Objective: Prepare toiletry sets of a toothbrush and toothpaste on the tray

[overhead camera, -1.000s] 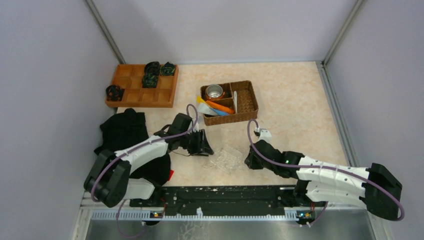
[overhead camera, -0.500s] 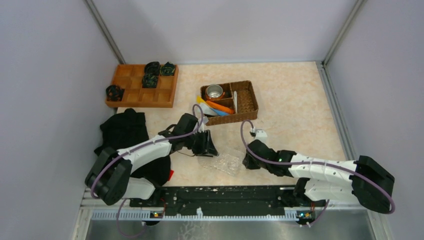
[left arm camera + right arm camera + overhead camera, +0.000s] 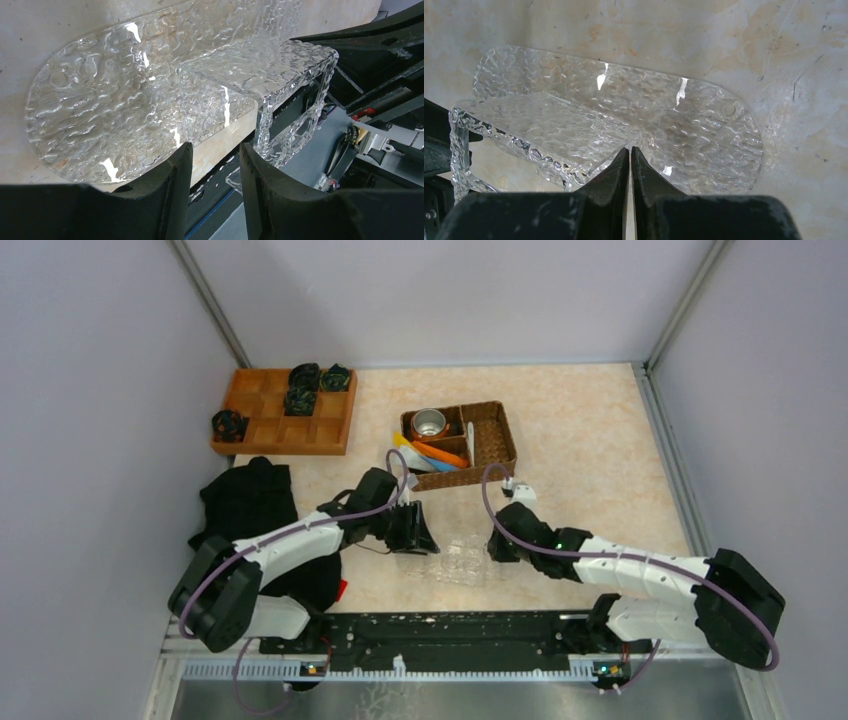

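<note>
Turned the tray (image 3: 455,560) square within 1 second, nudging it with the right gripper (image 3: 630,150) shut and empty, left gripper (image 3: 215,150) parted alongside, probably readying it for loading.

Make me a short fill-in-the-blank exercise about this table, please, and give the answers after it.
1. The left gripper and the right gripper flank the clear ____.
2. The coloured tubes rest in the wicker ____.
3. The black cloth lies on the ____ side of the table.
Answers: tray; basket; left.
</note>
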`<control>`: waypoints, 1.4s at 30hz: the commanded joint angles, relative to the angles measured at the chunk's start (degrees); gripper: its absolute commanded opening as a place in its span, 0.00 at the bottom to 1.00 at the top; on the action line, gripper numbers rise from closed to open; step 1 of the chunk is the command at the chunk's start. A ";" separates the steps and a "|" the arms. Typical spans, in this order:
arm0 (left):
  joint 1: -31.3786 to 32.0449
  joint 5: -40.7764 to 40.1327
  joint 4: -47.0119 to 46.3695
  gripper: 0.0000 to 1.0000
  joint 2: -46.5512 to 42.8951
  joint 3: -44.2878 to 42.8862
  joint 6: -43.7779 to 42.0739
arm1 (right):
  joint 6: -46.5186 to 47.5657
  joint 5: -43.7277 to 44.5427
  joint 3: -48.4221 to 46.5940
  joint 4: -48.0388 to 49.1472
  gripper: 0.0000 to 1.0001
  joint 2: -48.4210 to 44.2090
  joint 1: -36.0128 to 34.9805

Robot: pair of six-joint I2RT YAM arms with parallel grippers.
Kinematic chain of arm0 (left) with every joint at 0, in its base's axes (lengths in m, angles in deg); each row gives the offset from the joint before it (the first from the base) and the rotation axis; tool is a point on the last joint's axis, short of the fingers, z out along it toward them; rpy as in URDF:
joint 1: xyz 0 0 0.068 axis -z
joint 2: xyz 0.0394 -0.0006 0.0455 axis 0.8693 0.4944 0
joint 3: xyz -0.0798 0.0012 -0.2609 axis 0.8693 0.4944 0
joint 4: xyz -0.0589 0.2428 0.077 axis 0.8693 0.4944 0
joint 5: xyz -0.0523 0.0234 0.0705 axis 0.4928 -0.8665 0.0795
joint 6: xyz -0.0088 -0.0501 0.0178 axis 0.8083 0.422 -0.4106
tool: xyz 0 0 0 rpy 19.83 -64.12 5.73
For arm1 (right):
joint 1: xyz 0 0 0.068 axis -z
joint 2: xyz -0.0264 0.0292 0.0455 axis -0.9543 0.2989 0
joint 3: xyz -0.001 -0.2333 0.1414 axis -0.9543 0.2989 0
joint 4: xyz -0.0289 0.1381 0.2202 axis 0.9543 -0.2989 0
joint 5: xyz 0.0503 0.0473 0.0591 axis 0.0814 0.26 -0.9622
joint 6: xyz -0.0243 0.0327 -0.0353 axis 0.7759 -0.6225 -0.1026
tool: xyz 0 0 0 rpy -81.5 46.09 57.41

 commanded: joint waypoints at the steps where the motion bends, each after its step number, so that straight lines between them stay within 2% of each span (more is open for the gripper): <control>1: 0.28 -0.71 -1.10 0.46 1.15 -0.29 -0.24 | 2.89 -0.68 -3.20 1.96 0.05 1.18 1.63; 22: 0.19 -3.31 1.23 0.47 7.44 -7.30 -2.65 | 6.70 -4.79 -5.60 5.99 0.04 7.11 5.97; 42: -0.25 -3.38 1.61 0.47 10.11 -9.12 -3.58 | 9.41 -5.83 -8.68 5.55 0.04 9.50 8.03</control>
